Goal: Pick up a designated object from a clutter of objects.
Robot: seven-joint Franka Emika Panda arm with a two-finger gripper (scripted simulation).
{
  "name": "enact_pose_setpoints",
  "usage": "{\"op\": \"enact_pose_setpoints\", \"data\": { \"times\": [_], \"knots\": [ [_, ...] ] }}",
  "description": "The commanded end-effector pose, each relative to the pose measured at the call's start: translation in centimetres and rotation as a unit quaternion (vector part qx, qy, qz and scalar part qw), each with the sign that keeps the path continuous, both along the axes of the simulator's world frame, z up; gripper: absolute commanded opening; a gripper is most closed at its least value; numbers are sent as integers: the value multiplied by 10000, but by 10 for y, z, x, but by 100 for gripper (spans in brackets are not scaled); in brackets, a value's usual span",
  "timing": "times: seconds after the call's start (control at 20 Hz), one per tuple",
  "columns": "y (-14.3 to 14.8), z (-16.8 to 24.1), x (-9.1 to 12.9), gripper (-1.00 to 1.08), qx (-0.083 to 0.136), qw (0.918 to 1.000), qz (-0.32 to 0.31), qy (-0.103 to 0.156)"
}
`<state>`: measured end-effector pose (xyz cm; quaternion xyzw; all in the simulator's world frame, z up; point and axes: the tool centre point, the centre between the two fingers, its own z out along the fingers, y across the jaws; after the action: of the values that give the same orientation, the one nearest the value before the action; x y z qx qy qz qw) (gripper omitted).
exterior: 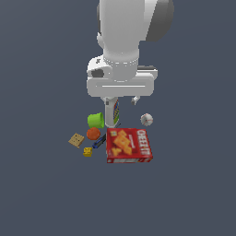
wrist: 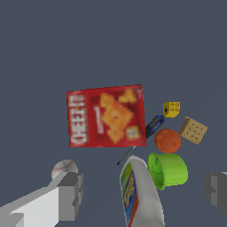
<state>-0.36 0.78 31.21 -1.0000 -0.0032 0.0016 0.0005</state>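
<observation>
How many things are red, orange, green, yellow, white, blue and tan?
Red: 1, cracker box
Orange: 1, fruit
Green: 1, cup
Yellow: 1, die
White: 2, baseball, bottle
Blue: 1, screwdriver
Tan: 1, square
Total: 8

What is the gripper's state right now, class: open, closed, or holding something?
Gripper: open and empty; its fingers stand wide apart, with the baseball beside one of them, not held.
</observation>
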Motion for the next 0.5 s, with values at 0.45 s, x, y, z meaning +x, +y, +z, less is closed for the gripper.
{"op": "enact_pose_setpoints", "data": {
  "times": [0.45],
  "knots": [
    [-19, -1, 3, 100, 114, 9999, -122, 5]
  ]
}}
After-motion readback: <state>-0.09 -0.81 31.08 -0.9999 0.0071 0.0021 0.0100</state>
